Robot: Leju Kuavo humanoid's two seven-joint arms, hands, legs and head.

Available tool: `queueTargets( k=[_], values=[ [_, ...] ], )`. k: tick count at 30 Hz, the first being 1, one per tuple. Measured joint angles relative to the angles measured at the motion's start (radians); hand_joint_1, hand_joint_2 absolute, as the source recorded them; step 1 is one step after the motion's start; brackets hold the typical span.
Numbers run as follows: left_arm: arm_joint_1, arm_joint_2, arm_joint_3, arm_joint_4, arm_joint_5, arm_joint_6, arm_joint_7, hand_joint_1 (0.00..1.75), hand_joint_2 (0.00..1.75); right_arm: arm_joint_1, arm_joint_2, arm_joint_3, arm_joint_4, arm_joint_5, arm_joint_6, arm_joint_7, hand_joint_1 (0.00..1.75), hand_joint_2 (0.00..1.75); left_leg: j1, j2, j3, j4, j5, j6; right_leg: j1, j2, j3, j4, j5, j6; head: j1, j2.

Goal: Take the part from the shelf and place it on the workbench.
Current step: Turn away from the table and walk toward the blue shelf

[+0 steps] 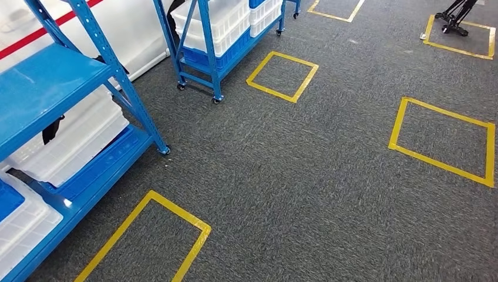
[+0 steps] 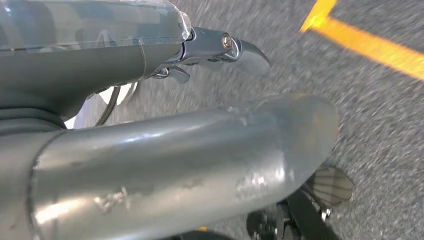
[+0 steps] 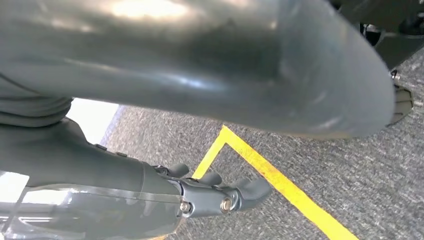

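A blue shelf stands at the left in the head view, with white bins on its lower level. I cannot pick out any part among them. My left hand hangs over the grey carpet, its thumb and fingers stretched out around nothing. My right hand hangs the same way, thumb and fingers extended, nothing in it.
A second blue shelf on casters holds stacked white bins at the back. Yellow taped squares mark the grey carpet. A black stand's foot sits in the far right square. White wall panels with a red stripe run behind the shelves.
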Motion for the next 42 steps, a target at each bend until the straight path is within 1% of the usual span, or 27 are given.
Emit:
queueTargets(
  k=[2,3,4,5,8,9,10,12,14,16,17,18,19,20,21,23,25,27,29,31,33,34,35,36,38,40,42],
  values=[
    [-0.002,0.000,0.001,0.000,-0.001,0.000,0.000,0.00,0.00,0.003,0.001,-0.002,0.001,0.002,0.003,0.000,0.00,0.00,0.000,0.034,-0.055,0.131,-0.060,-0.001,0.009,-0.036,-0.003,0.002,-0.001,-0.006,-0.003,0.000],
    [-0.002,0.000,0.002,0.000,-0.001,0.000,0.000,0.00,0.00,0.003,0.001,-0.003,0.001,0.003,0.004,0.000,0.00,0.00,0.000,0.039,-0.065,0.162,-0.068,-0.001,0.013,-0.054,-0.005,0.003,-0.002,-0.008,-0.003,0.000],
    [-0.001,0.000,0.002,0.000,-0.001,0.000,0.000,0.00,0.00,0.002,0.001,-0.003,0.001,0.003,0.005,0.000,0.00,0.00,0.000,0.043,-0.055,0.155,-0.056,0.001,0.015,-0.069,-0.005,0.004,-0.003,-0.009,-0.003,0.000],
    [0.001,0.001,0.004,0.000,-0.001,0.000,0.000,0.00,0.00,0.001,0.001,-0.003,0.001,0.003,0.006,0.000,0.00,0.00,-0.001,0.049,-0.024,0.108,-0.031,0.004,0.017,-0.084,-0.005,0.006,-0.004,-0.010,-0.003,0.000],
    [-0.001,0.003,0.006,0.000,-0.001,0.000,0.000,0.00,0.00,-0.001,0.001,-0.004,0.001,0.003,0.007,0.000,0.00,0.00,-0.013,0.105,0.086,-0.084,0.033,0.022,0.022,-0.119,-0.001,0.009,-0.009,-0.004,-0.002,0.000],
    [-0.002,0.004,0.006,0.000,-0.001,0.000,0.000,0.00,0.00,-0.002,0.002,-0.004,0.001,0.003,0.007,0.000,0.00,0.00,-0.018,0.117,0.098,-0.112,0.036,0.027,0.023,-0.128,0.000,0.010,-0.010,0.000,-0.002,0.000],
    [-0.002,0.004,0.006,0.000,-0.001,0.000,0.000,0.00,0.00,-0.004,0.002,-0.004,0.001,0.003,0.007,0.000,0.00,0.00,-0.021,0.114,0.098,-0.117,0.036,0.031,0.023,-0.137,0.001,0.010,-0.010,0.005,-0.001,0.000],
    [0.003,0.004,0.007,0.000,-0.001,0.000,0.000,0.00,0.00,-0.008,0.002,-0.004,0.001,0.004,0.007,0.000,0.00,0.00,-0.019,0.093,0.097,-0.127,0.045,0.040,0.021,-0.146,0.006,0.009,-0.012,0.015,-0.002,0.000],
    [0.003,0.004,0.008,0.000,-0.001,-0.001,-0.001,0.00,0.00,-0.009,0.002,-0.004,0.001,0.005,0.008,0.001,0.00,0.00,-0.011,0.072,0.101,-0.140,0.058,0.048,0.018,-0.103,-0.006,0.045,-0.042,0.027,0.000,0.000],
    [0.000,0.003,0.008,0.000,-0.001,-0.002,-0.001,0.00,0.00,-0.006,0.002,-0.004,0.001,0.008,0.009,0.001,0.00,0.00,-0.008,0.051,0.096,-0.144,0.066,0.053,0.012,-0.039,-0.057,0.157,-0.108,0.035,0.002,0.000],
    [-0.002,0.004,0.008,0.000,-0.001,-0.002,-0.001,0.00,0.00,-0.005,0.002,-0.004,0.001,0.009,0.010,0.002,0.00,0.00,-0.008,0.038,0.092,-0.143,0.069,0.054,0.009,-0.022,-0.087,0.222,-0.136,0.037,0.003,0.000],
    [-0.002,0.004,0.008,0.000,-0.001,-0.002,-0.001,0.00,0.00,-0.003,0.002,-0.004,0.001,0.010,0.010,0.003,0.00,0.00,-0.008,0.024,0.089,-0.142,0.070,0.054,0.005,-0.016,-0.108,0.265,-0.147,0.040,0.002,0.000],
    [-0.002,0.003,0.008,0.000,-0.001,-0.003,-0.001,0.00,0.00,-0.002,0.002,-0.004,0.001,0.012,0.010,0.004,0.00,0.00,-0.007,0.009,0.087,-0.141,0.071,0.052,0.002,-0.013,-0.113,0.275,-0.138,0.042,0.002,0.000],
    [-0.002,0.003,0.008,0.000,-0.002,-0.003,-0.001,0.00,0.00,-0.002,0.002,-0.004,0.001,0.012,0.009,0.006,0.00,0.00,-0.006,-0.007,0.087,-0.139,0.072,0.050,-0.001,-0.010,-0.099,0.244,-0.109,0.044,0.002,0.000],
    [-0.001,0.002,0.008,0.000,-0.002,-0.003,-0.001,0.00,0.00,-0.001,0.001,-0.004,0.001,0.013,0.009,0.006,0.00,0.00,-0.004,-0.023,0.086,-0.135,0.072,0.047,-0.006,0.002,-0.069,0.181,-0.069,0.046,0.002,0.000],
    [-0.002,0.001,0.008,0.000,-0.004,-0.004,-0.001,0.00,0.00,0.001,0.000,-0.005,0.001,0.014,0.008,0.007,0.00,0.00,-0.003,-0.051,0.080,-0.125,0.070,0.035,-0.012,0.049,-0.015,0.059,-0.018,0.047,0.002,0.000],
    [-0.003,0.000,0.008,0.000,-0.005,-0.004,-0.002,0.00,0.00,0.001,0.000,-0.005,0.002,0.014,0.008,0.007,0.00,0.00,-0.002,-0.072,0.068,-0.120,0.072,0.021,-0.010,0.071,-0.002,0.021,-0.013,0.040,0.002,0.000],
    [0.000,0.000,0.009,0.000,-0.007,-0.004,-0.002,0.00,0.00,-0.002,0.000,-0.006,0.002,0.014,0.010,0.007,0.00,0.00,0.002,-0.085,0.060,-0.121,0.076,0.007,-0.008,0.046,-0.001,0.017,-0.008,0.026,0.002,0.000],
    [0.002,0.000,0.009,0.000,-0.007,-0.004,-0.002,0.00,0.00,-0.002,0.000,-0.007,0.002,0.014,0.010,0.008,0.00,0.00,0.002,-0.041,0.042,-0.085,0.052,-0.001,-0.007,0.018,0.000,0.009,-0.002,0.009,-0.003,0.000],
    [-0.001,-0.001,0.009,0.000,-0.008,-0.004,-0.002,0.00,0.00,0.001,0.000,-0.008,0.002,0.014,0.011,0.008,0.00,0.00,0.000,0.024,-0.010,0.030,-0.013,-0.004,-0.001,-0.015,-0.001,0.007,-0.001,-0.002,-0.011,0.000],
    [-0.003,-0.002,0.009,0.000,-0.008,-0.004,-0.002,0.00,0.00,0.004,0.000,-0.009,0.002,0.014,0.010,0.008,0.00,0.00,0.001,0.041,-0.063,0.152,-0.066,-0.006,0.006,-0.049,-0.003,0.007,-0.003,-0.006,-0.012,0.000],
    [-0.002,-0.002,0.009,0.000,-0.008,-0.004,-0.002,0.00,0.00,0.004,0.000,-0.009,0.002,0.014,0.010,0.008,0.00,0.00,0.001,0.044,-0.067,0.170,-0.066,-0.005,0.009,-0.066,-0.003,0.008,-0.004,-0.008,-0.012,0.000],
    [0.000,-0.002,0.009,0.000,-0.008,-0.004,-0.002,0.00,0.00,0.003,0.000,-0.009,0.002,0.015,0.010,0.008,0.00,0.00,0.000,0.047,-0.050,0.147,-0.047,-0.002,0.011,-0.080,-0.002,0.008,-0.006,-0.008,-0.012,0.000],
    [0.001,-0.002,0.009,0.000,-0.008,-0.004,-0.003,0.00,0.00,0.002,0.000,-0.009,0.002,0.015,0.010,0.008,0.00,0.00,-0.002,0.057,-0.016,0.090,-0.017,0.002,0.013,-0.094,0.000,0.009,-0.007,-0.008,-0.012,0.000],
    [0.000,-0.002,0.009,0.000,-0.008,-0.004,-0.004,0.00,0.00,0.001,0.000,-0.009,0.002,0.017,0.010,0.008,0.00,0.00,-0.013,0.106,0.061,-0.049,0.033,0.019,0.017,-0.118,0.006,0.009,-0.012,-0.004,-0.012,0.000],
    [-0.003,-0.002,0.009,0.000,-0.008,-0.003,-0.006,0.00,0.00,-0.001,0.001,-0.010,0.002,0.018,0.010,0.008,0.00,0.00,-0.024,0.135,0.089,-0.112,0.045,0.033,0.019,-0.139,0.010,0.010,-0.015,0.005,-0.011,0.000],
    [0.000,-0.002,0.009,0.000,-0.008,-0.002,-0.007,0.00,0.00,-0.006,0.001,-0.010,0.002,0.020,0.009,0.009,0.00,0.00,-0.026,0.114,0.088,-0.120,0.049,0.042,0.020,-0.158,0.017,0.006,-0.016,0.015,-0.010,0.000]
  ],
)
